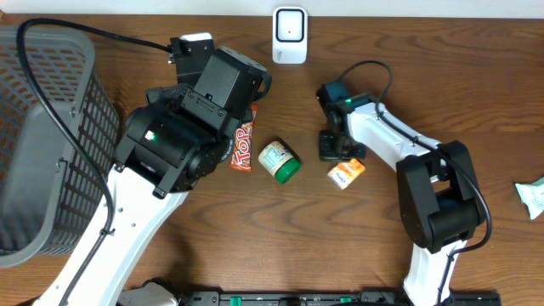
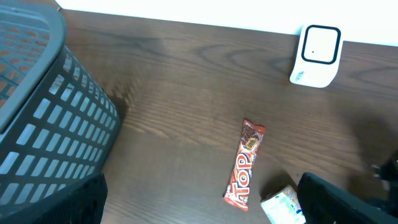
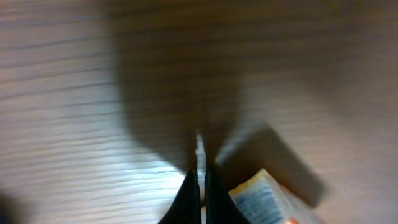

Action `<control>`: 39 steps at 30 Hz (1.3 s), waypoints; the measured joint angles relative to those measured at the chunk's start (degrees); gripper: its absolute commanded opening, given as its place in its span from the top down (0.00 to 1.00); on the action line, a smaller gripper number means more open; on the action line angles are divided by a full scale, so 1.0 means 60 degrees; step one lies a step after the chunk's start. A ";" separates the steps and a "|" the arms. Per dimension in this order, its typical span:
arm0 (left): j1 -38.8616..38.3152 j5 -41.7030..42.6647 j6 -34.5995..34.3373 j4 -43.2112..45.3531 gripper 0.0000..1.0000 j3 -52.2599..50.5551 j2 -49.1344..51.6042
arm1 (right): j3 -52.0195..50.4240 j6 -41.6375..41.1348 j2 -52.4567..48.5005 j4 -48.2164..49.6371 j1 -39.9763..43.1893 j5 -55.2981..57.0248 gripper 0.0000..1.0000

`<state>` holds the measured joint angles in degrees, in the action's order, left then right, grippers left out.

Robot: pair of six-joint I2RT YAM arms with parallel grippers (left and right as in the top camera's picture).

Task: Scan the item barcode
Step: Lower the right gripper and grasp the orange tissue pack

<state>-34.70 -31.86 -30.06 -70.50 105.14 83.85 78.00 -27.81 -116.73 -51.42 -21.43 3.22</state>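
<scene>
A white barcode scanner (image 1: 290,35) stands at the table's back edge, also in the left wrist view (image 2: 317,56). Three items lie mid-table: a red "Top" candy bar (image 1: 244,144) (image 2: 245,165), a green-lidded jar (image 1: 280,161) (image 2: 283,205) on its side, and an orange packet (image 1: 346,173) (image 3: 261,199). My left gripper (image 2: 199,211) is open above the table, with the candy bar and jar just ahead of its right finger; nothing is between its fingers. My right gripper (image 1: 331,151) (image 3: 200,177) is shut and empty, tips down at the table just behind the orange packet.
A grey mesh basket (image 1: 51,144) (image 2: 37,112) fills the left side. A pale teal packet (image 1: 531,197) lies at the right edge. The left arm's black body (image 1: 183,136) covers the table between the basket and the candy bar.
</scene>
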 measured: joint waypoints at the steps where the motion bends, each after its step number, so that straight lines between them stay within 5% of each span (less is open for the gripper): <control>1: 0.0000 0.0000 0.0000 0.0000 0.02 0.0000 0.0000 | 0.0000 -0.0229 0.0000 -0.0109 0.0102 0.0142 0.99; 7: 0.0000 0.0000 0.0000 -0.0004 0.02 0.0000 0.0000 | 0.0007 -0.1362 -0.0004 -0.0175 0.0801 0.0641 0.90; 10: 0.0000 0.0000 0.0000 -0.0004 0.02 0.0000 0.0000 | 0.0324 -0.1282 -0.0044 -0.0313 0.1053 0.0645 0.60; 11: 0.0000 0.0000 0.0000 -0.0004 0.02 0.0000 0.0000 | 0.0637 -0.1096 -0.0069 -0.0484 0.1133 0.0623 0.39; 13: 0.0000 0.0000 0.0000 0.0000 0.02 0.0000 0.0000 | 0.1220 -0.0871 -0.0109 -0.0780 0.1228 0.0561 0.13; 15: 0.0000 0.0004 0.0000 -0.0007 0.02 0.0000 0.0000 | 0.2047 -0.0484 -0.0127 -0.1406 0.1333 0.0423 0.01; 22: 0.0000 0.0000 0.0000 0.0004 0.02 0.0000 0.0000 | 0.3413 0.0535 -0.0098 -0.3166 0.1282 0.0211 0.01; 39: 0.0000 -0.0619 0.0477 0.0900 0.02 0.0000 -0.0659 | 0.1300 0.1049 -0.0102 -0.2568 0.0466 -0.0266 0.01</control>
<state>-34.70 -35.57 -27.20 -65.10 105.14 79.90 85.80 -21.52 -117.34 -66.83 -18.63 1.63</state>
